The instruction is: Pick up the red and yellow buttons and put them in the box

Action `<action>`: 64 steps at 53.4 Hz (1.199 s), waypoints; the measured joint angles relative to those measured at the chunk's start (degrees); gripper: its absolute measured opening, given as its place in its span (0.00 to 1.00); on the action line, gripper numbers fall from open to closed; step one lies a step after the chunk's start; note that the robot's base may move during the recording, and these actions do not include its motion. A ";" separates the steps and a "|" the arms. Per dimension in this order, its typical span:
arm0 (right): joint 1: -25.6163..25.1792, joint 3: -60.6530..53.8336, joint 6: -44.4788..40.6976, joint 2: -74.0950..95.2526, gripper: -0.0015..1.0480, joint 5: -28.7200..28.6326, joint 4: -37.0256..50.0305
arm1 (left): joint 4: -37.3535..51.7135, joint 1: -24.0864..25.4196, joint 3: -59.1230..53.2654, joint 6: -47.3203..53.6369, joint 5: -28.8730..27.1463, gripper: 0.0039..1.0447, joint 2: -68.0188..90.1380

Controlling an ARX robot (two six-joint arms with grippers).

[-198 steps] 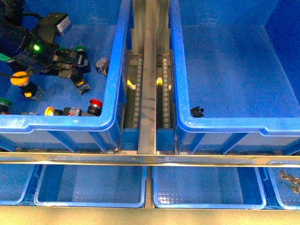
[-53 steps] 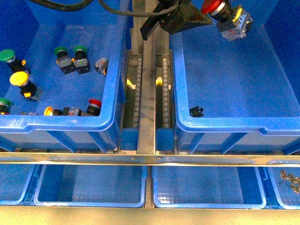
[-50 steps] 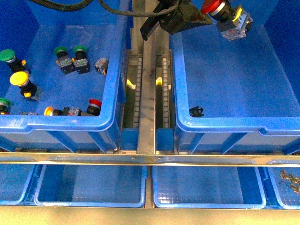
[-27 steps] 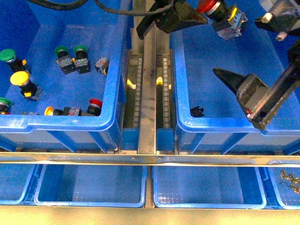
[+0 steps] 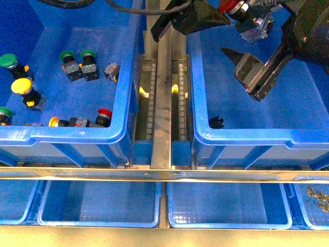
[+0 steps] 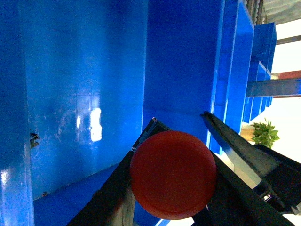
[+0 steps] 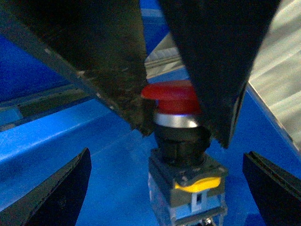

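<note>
The left gripper (image 5: 229, 11) jaws grip the red button (image 5: 245, 13) above the box's (image 5: 247, 136) far edge. The right gripper (image 5: 242, 69), jaws spread and close by, could knock it loose.

A grey metal rail (image 5: 164, 103) ran down the middle, shallow blue trays (image 5: 97, 203) lay below, and a green plant (image 6: 265, 133) stood in bright light.

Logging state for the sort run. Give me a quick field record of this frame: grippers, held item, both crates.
left gripper: shut on held red button, over the right crate
right gripper: open, nothing in it, near the held button, over the same crate
right crate contents: only a small black part by the front wall
left crate contents: loose red button, yellow button, second yellow button, green buttons
</note>
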 joint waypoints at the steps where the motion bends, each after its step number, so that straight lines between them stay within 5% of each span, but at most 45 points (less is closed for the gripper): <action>1: 0.02 0.13 -0.04 0.02 0.94 0.09 -0.02 | -0.04 0.00 0.00 0.00 0.00 0.32 0.00; 6: 0.15 0.81 -0.35 0.17 0.89 0.72 0.00 | -0.04 0.04 0.00 0.04 -0.04 0.32 0.00; 30: -0.39 1.18 -0.90 0.50 0.32 1.90 -1.53 | -0.04 0.07 0.00 0.90 -0.70 0.32 -0.02; 47: -0.79 1.18 -0.09 0.50 0.27 1.95 -1.92 | -0.04 0.07 -0.02 3.52 -2.14 0.32 -0.02; 64: -1.70 0.77 2.10 1.01 0.26 4.33 -3.78 | 2.32 1.16 -0.11 2.78 -4.74 0.77 -1.09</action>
